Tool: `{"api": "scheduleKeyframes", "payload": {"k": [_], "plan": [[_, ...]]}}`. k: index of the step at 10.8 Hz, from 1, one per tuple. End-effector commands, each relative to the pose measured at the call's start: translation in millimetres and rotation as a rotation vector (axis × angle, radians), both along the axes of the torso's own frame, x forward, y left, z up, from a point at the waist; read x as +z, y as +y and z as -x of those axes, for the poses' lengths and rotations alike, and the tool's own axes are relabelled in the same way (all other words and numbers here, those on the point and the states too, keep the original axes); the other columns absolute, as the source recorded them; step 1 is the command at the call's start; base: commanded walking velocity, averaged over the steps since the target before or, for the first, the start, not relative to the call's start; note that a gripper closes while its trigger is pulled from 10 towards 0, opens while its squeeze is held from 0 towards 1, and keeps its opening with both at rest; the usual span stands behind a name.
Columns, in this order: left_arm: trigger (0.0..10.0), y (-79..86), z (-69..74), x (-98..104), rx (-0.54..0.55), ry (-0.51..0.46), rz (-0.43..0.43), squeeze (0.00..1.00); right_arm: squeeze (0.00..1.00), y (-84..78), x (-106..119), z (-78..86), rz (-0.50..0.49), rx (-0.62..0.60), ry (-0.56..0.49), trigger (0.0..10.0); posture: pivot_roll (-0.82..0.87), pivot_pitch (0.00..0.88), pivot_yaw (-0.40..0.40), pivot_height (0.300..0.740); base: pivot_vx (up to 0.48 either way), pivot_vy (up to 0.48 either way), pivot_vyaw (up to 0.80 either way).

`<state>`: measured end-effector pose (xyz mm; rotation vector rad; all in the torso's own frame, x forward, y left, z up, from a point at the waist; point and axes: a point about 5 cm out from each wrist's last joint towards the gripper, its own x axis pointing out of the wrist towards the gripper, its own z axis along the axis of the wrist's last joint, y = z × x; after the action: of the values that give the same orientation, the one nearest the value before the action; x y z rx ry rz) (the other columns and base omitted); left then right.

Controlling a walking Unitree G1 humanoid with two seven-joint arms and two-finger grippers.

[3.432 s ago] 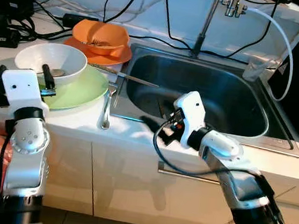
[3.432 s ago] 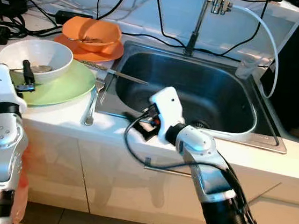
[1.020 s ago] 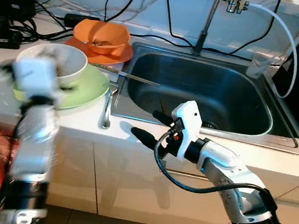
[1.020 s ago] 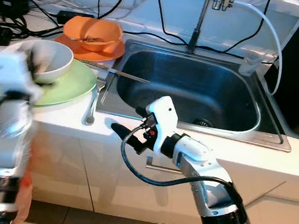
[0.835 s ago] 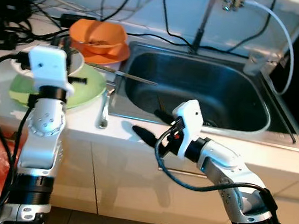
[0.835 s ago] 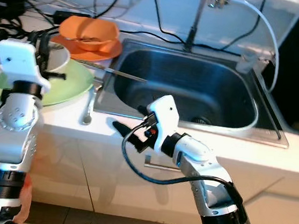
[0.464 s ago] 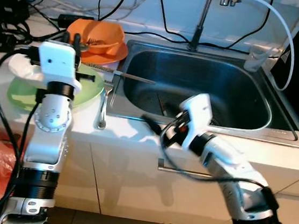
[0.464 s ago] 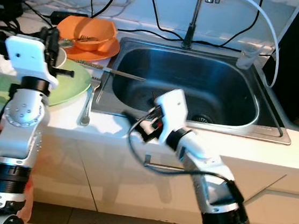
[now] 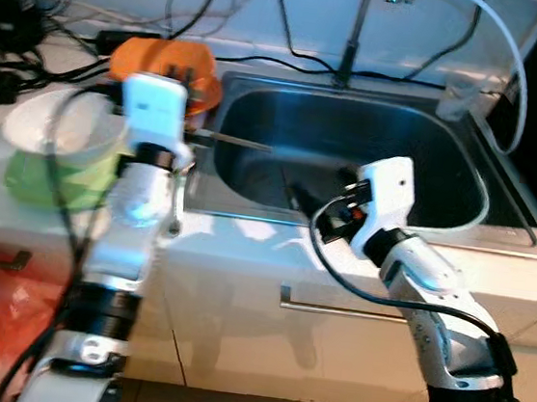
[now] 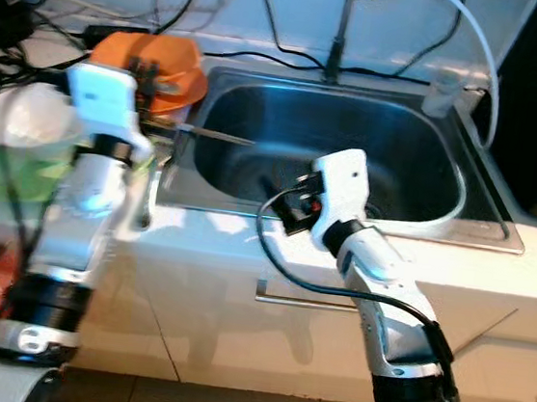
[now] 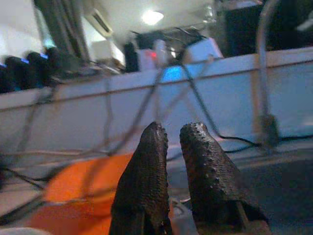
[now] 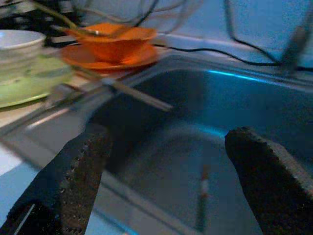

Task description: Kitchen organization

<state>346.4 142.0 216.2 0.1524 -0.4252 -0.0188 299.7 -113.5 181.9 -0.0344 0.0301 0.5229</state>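
Left gripper (image 11: 168,147) with fingers nearly together, holding a spoon, near the orange bowl (image 9: 159,58), right gripper (image 12: 166,161) spread wide over the sink (image 9: 429,151), white bowl (image 9: 54,123) at left

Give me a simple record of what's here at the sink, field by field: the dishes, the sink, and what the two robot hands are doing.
setting: white kitchen counter with a stainless steel sink
dishes: white bowl on a green plate; orange bowl on an orange plate
cutlery: long knife lying over the sink's edge
left gripper: fingers close together, holding a spoon, raised near the orange bowl
right gripper: fingers wide apart, held over the sink's front edge
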Motion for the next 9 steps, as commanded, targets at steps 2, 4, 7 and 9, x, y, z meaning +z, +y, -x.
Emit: {"api": "scheduleKeyframes", "payload": {"k": [2,4,7,9], "plan": [[0.0,-21.8,-4.1,-1.3,-0.079,0.006,0.001,0.0,0.0,-18.8,5.0,0.6,0.031,-0.141,-0.031,10.0,-0.05,0.0,0.071,0.74,0.0,0.0,0.0],[0.0,-32.0,-6.3,-6.4,-0.111,0.028,0.009,0.0,0.0,-28.9,2.5,4.1,0.039,-0.199,-0.021,10.0,-0.08,0.0,0.087,0.74,0.0,0.0,0.0],[0.0,-41.4,-9.0,-18.5,-0.16,0.079,0.016,0.0,0.0,-39.2,2.2,10.8,0.049,-0.285,-0.034,10.0,-0.15,0.0,0.158,0.74,0.0,0.0,0.0],[0.0,-36.4,-10.5,-24.4,-0.151,0.104,0.021,0.0,0.0,-36.7,0.8,20.9,0.039,-0.315,-0.028,10.0,-0.16,0.0,0.139,0.74,0.0,0.0,0.0]]}}
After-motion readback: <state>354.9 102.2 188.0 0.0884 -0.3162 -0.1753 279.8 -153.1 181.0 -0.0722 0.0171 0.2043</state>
